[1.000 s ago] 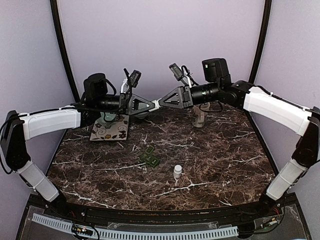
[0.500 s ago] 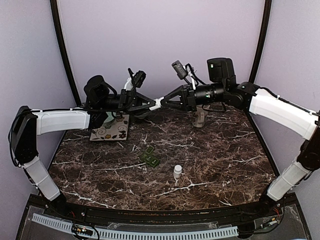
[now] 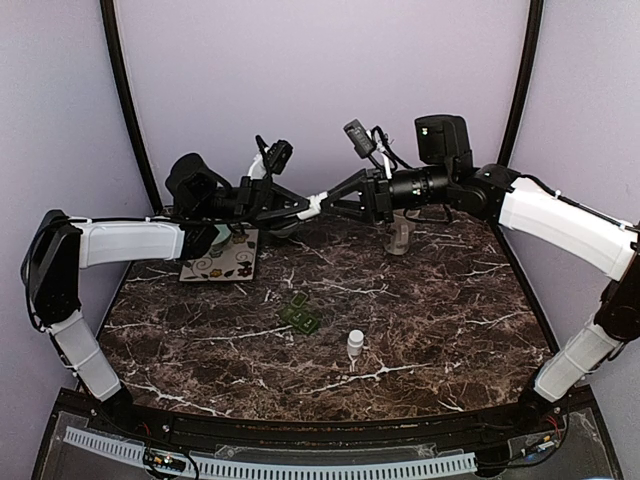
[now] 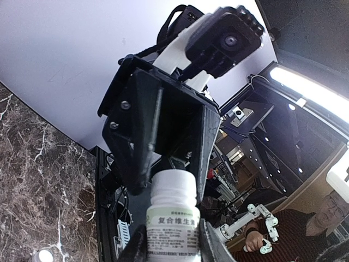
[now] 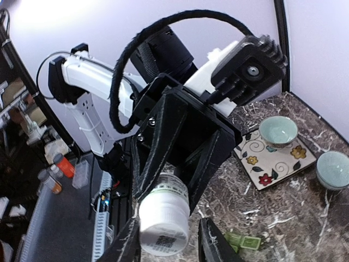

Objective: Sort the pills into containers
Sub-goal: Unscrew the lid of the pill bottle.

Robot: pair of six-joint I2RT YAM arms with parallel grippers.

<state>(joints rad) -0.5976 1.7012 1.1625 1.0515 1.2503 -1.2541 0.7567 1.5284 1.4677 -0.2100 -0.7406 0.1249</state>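
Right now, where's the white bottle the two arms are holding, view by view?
Top external: white bottle mid-air, upper centre, above the far side of the marble table.
Left wrist: white bottle bottom centre, label toward the camera.
Right wrist: white bottle lower centre-left.
Shared landmark: marble table, left edge in left wrist, lower right in right wrist.

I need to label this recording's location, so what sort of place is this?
Probably a robotics lab: the marble-patterned table stands in a plain lilac booth, and beyond it the left wrist camera shows a ceiling strip light and a person with another small white robot arm.
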